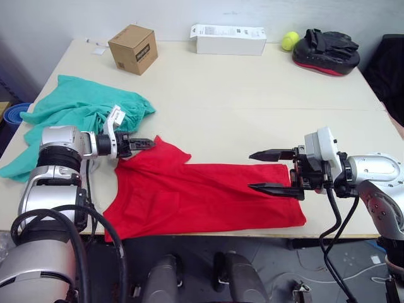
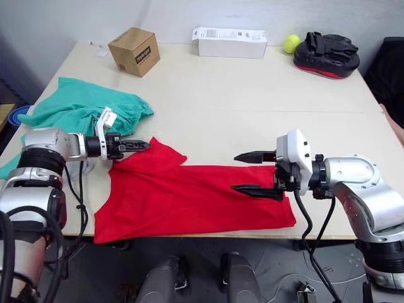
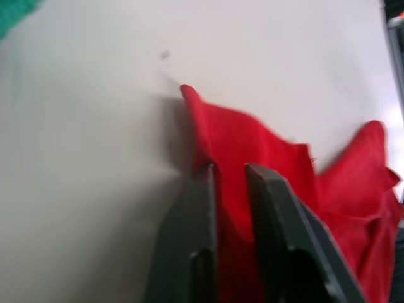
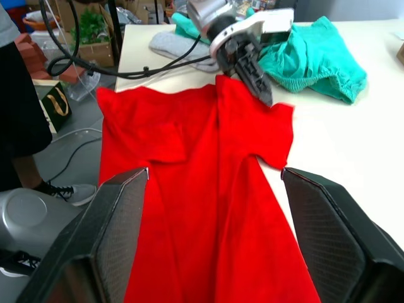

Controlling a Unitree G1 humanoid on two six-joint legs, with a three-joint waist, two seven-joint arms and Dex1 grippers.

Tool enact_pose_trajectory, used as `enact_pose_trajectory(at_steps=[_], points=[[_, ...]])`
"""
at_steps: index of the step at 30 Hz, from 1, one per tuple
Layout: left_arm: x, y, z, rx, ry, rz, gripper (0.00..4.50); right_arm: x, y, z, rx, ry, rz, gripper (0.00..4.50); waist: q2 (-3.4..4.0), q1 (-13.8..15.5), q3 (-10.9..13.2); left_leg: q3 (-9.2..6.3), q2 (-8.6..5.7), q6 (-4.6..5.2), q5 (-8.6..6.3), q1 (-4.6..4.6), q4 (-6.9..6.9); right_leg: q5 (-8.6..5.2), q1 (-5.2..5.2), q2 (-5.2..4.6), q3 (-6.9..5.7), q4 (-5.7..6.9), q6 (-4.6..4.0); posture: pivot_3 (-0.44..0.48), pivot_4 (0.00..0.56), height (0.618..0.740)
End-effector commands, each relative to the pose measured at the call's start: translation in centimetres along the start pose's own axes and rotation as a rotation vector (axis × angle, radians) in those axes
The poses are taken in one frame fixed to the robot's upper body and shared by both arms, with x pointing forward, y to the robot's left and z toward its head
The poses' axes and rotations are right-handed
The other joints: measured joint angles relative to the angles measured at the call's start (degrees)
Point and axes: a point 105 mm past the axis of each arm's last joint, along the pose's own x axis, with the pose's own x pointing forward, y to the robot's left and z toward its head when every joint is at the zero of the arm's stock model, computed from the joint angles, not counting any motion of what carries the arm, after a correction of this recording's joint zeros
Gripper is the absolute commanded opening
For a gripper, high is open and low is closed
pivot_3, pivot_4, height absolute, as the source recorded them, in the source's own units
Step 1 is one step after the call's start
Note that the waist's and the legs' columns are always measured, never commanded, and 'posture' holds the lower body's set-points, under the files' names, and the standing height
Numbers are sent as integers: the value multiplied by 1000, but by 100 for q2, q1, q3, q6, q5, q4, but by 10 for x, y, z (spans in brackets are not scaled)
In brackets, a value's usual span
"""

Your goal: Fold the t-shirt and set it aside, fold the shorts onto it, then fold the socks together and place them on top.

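The left pincer [image 1: 146,143] sits at the middle left of the head view, and its two black fingers are closing on a corner of the red shirt [image 1: 202,199]. In the left wrist view that bit of red cloth [image 3: 265,158] is between the fingers, and the cloth past them runs in folds to the right.

The right pincer [image 1: 264,170] is at the middle right, with its fingers spread wide apart and nothing between them. It hangs over the right end of the shirt. I cannot tell if the lower finger touches the cloth.

The shirt lies flat along the near edge of the table [image 1: 252,95], at the bottom middle of the frame. Its lower left part hangs over the table edge. I cannot see its label or print.

The green shorts [image 1: 82,110] lie bunched up at the upper left, just behind the left arm. Part of them is hidden by the arm.

In the right wrist view, a grey sock [image 4: 173,45] peeks out near the top, beside the shorts, and cables lie across it.

At the back of the table are a brown box [image 1: 133,48], a long white box [image 1: 228,39], a yellow ball [image 1: 290,40] and a black pad [image 1: 326,52].
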Motion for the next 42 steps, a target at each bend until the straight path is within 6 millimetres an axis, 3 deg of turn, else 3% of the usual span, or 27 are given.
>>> enact_pose_trajectory(at_steps=[1, 5, 7, 9, 13, 16, 20, 23, 27, 31, 41, 42], points=[[-20, -40, 23, 247, -69, -203, 18, -3, 2, 6, -51, 5, 2, 3427, -3, -53, 1, 0, 2, -1, 1, 0, 0, 0, 0, 0, -1, 1, 0, 0, 150, 740], [-38, -74, 0, 467, 25, -347, 18, -3, 6, 1, -38, 22, 16, 3427, -2, -155, 1, 2, 4, -11, 4, 7, -16, 0, 0, 1, 4, 2, -1, 0, 150, 740], [-44, -72, -34, 625, 175, -329, 18, -4, 7, -3, -35, 31, 24, 3427, -1, -180, 0, 1, 6, -16, 6, 10, -16, -2, 1, 4, 5, 5, -3, 0, 150, 740], [-44, -71, -48, 663, 205, -302, 18, -4, 7, -4, -35, 34, 26, 3427, 1, -175, 0, 3, 7, -17, 7, 19, -18, -3, 4, 4, 10, 7, -4, 0, 150, 740], [-43, -44, -12, 447, 16, -99, 188, -2, 5, -4, -38, 30, 33, 3427, -6, -37, 3, -21, -2, 17, 13, 11, -7, -1, 10, 3, 2, 3, -8, 0, 150, 740], [-45, -27, 3, 297, -37, -8, 844, -1, 5, -4, -39, 31, 43, 3427, -8, 12, 3, -21, -4, 41, 11, 6, -6, 4, 14, -1, 0, -13, -13, 0, 150, 740], [-43, -5, 8, 111, -44, 93, 2202, -1, 6, -4, -38, 31, 49, 3427, -8, 21, 2, -11, -5, 48, -8, 5, -6, 13, 12, -4, 0, -10, 3, 0, 150, 740], [-34, 4, 2, -37, 4, 130, 3136, 0, 6, -4, -38, 30, 48, 3427, -9, 25, 3, -6, -4, 20, -3, -2, 0, 10, 5, 2, -2, -10, 9, 0, 150, 740], [-23, 14, -4, -80, 52, 183, 4486, -1, 7, -3, -37, 28, 45, 3427, -11, 16, 4, 2, -5, 19, -6, -11, 8, 9, -1, 3, 2, -13, 15, 0, 150, 740], [-12, 22, -7, -119, 67, 237, 4486, -1, 9, -4, -32, 28, 39, 3427, -12, 22, 4, 1, -4, 18, -6, -8, 13, 9, 1, 1, 2, -9, 16, 0, 150, 740], [12, 11, -23, -112, 208, 158, 4486, 0, 10, -4, -30, 24, 21, 3427, -11, 48, 3, -2, -8, 38, -16, 5, 13, 15, 14, -9, 1, -7, 11, 0, 150, 740], [13, 12, -24, -108, 216, 161, 4090, 0, 10, -4, -30, 24, 20, 3427, -11, 47, 3, -1, -9, 35, -15, 6, 14, 15, 14, -10, 1, -7, 12, 0, 150, 740]])
